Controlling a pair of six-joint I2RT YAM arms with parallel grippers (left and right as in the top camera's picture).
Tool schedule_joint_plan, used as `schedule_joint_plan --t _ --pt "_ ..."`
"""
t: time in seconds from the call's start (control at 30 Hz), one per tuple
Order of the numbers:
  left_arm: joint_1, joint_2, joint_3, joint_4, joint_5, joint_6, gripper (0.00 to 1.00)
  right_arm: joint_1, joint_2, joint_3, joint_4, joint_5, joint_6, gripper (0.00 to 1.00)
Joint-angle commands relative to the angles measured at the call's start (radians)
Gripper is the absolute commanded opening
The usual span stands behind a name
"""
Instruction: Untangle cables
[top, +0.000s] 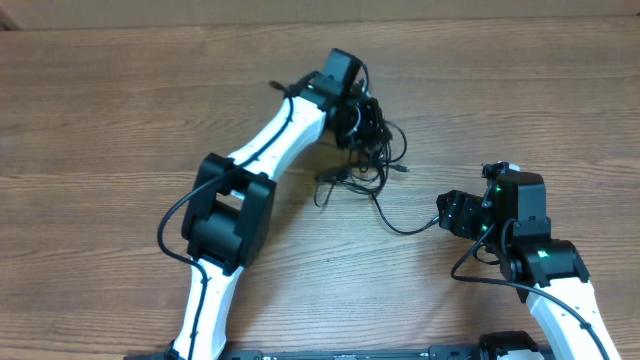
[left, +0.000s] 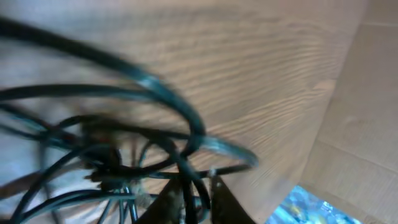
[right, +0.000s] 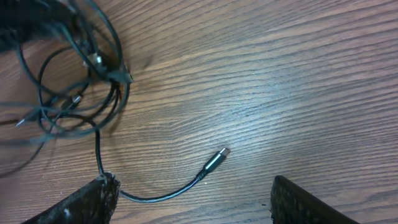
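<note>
The cables (top: 375, 155) are thin black cords bunched in loops at the table's middle. My left gripper (top: 368, 122) is down in the top of the bunch. In the left wrist view its fingers (left: 166, 200) are closed on a black strand (left: 188, 186), with more loops (left: 124, 124) fanning out to the left. One loose cord runs out of the bunch toward my right gripper (top: 444, 213). That cord's silvery-tipped plug (right: 217, 157) lies flat on the wood between the wide-apart fingers (right: 81, 202) of the right gripper (right: 193, 190), which holds nothing. The cord brushes past the left finger.
The table (top: 120, 120) is brown wood. My left arm (top: 230, 205) stretches diagonally across it from the front edge. A paler board (left: 367, 112) borders the table beyond the bunch in the left wrist view.
</note>
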Motion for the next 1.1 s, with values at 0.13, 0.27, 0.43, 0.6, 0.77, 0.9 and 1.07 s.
schedule_joint_plan --t 0.13,0.27,0.43,0.6,0.77,0.9,1.07 --pt "0.057 -0.241 0.162 -0.008 -0.014 0.305 0.04 -0.001 -0.008 0.012 0.025 0.013 -0.004 0.75" --pt "0.053 -0.356 0.171 -0.079 -0.121 0.401 0.04 -0.001 -0.008 0.012 0.029 0.013 -0.004 0.74" --pt "0.045 -0.443 0.171 -0.235 -0.154 0.457 0.04 -0.001 -0.008 0.012 0.037 0.003 -0.005 0.73" --pt "0.045 -0.453 0.171 -0.361 -0.040 0.598 0.04 -0.001 -0.008 0.013 0.181 -0.251 -0.034 0.77" --pt "0.045 -0.453 0.169 -0.520 -0.096 0.727 0.04 -0.001 -0.009 0.013 0.446 -0.558 -0.027 0.75" --pt "0.037 -0.453 0.169 -0.579 -0.004 0.826 0.04 -0.001 -0.009 0.013 0.593 -0.701 0.032 0.74" --pt "0.003 -0.453 0.169 -0.587 0.005 0.853 0.04 -0.001 -0.009 0.013 0.627 -0.863 0.077 0.71"
